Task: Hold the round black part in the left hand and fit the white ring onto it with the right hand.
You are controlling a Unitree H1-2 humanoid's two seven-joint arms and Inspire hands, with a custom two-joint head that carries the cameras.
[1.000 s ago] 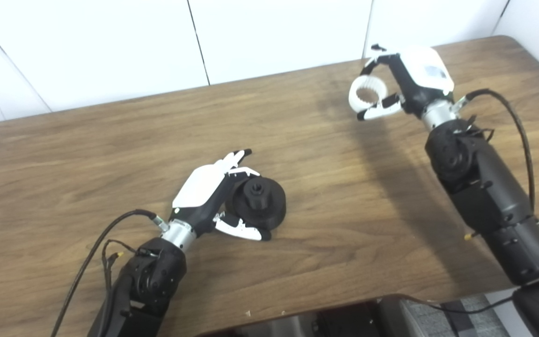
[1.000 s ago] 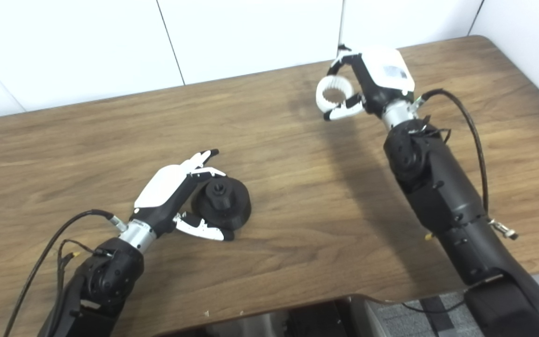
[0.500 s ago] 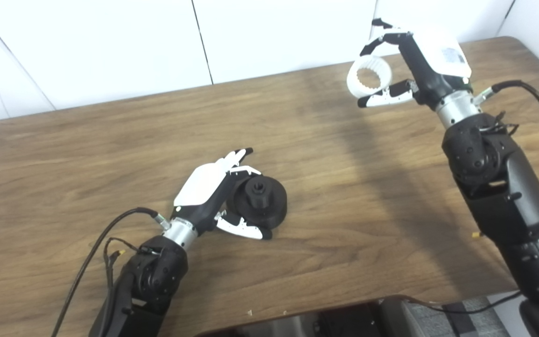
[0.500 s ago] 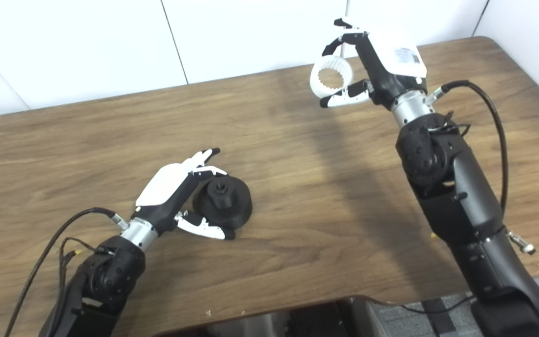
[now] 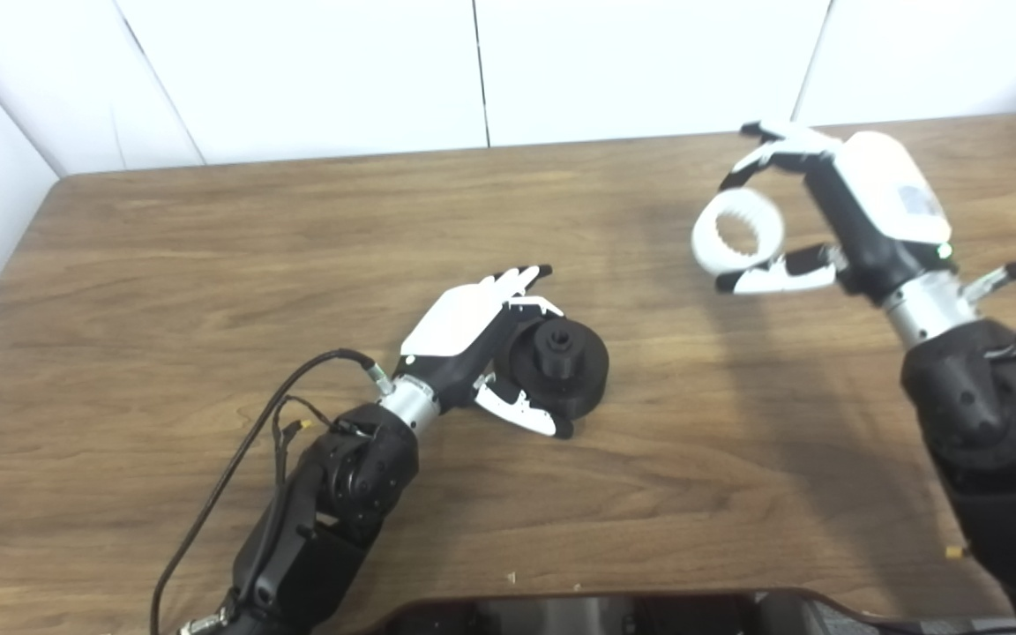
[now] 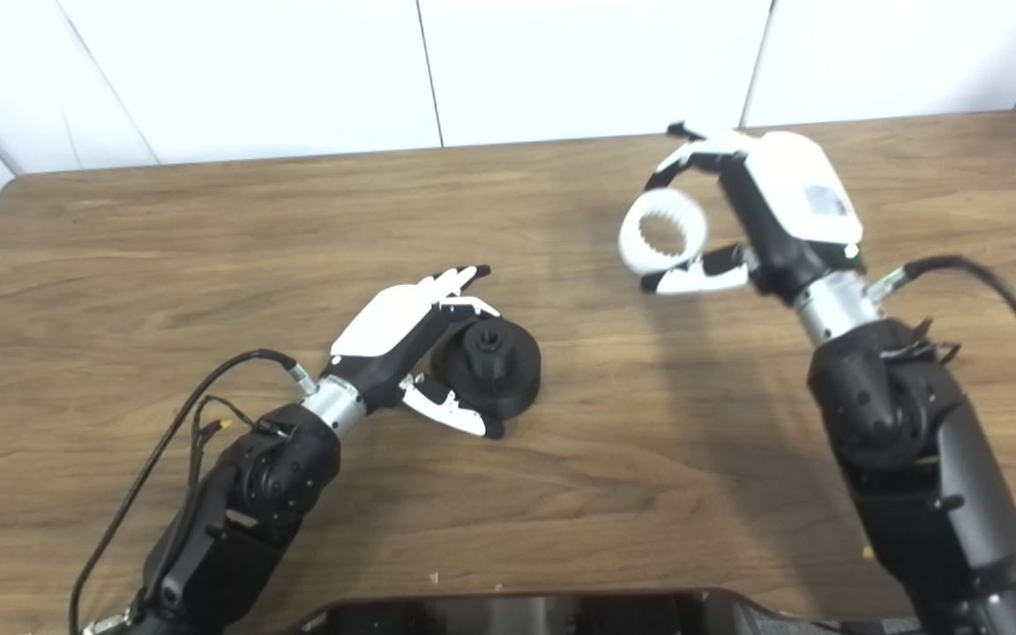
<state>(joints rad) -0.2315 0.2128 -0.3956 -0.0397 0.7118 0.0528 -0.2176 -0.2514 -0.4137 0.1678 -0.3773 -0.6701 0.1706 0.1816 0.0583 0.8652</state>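
on the left, the left hand [image 5: 473,339] lay low on the wooden table [image 5: 164,265], fingers spread and thumb out, cupped around the near side of the round black part [image 5: 558,366]. it looked more like bracing than gripping: the fingers were apart, the part sat flat on the table, and no firm grasp showed. whether the palm actually touched the part, the pictures did not settle.

the round black part rested upright near the middle of the table, its raised hub with a small hole facing up.

over to the right, and well apart from the part, the right hand [image 6: 737,220] hung above the table with the white ring [image 6: 662,233] pinched between thumb below and fingers above, toothed inner face plain to see, the opening turned roughly toward the cameras.

by the look of it, this was the carry step: ring in hand, not yet over the part. the next move called for bringing the ring across leftward, tipping it level, and lining its bore up over the hub before lowering, with the left hand steadying the part.
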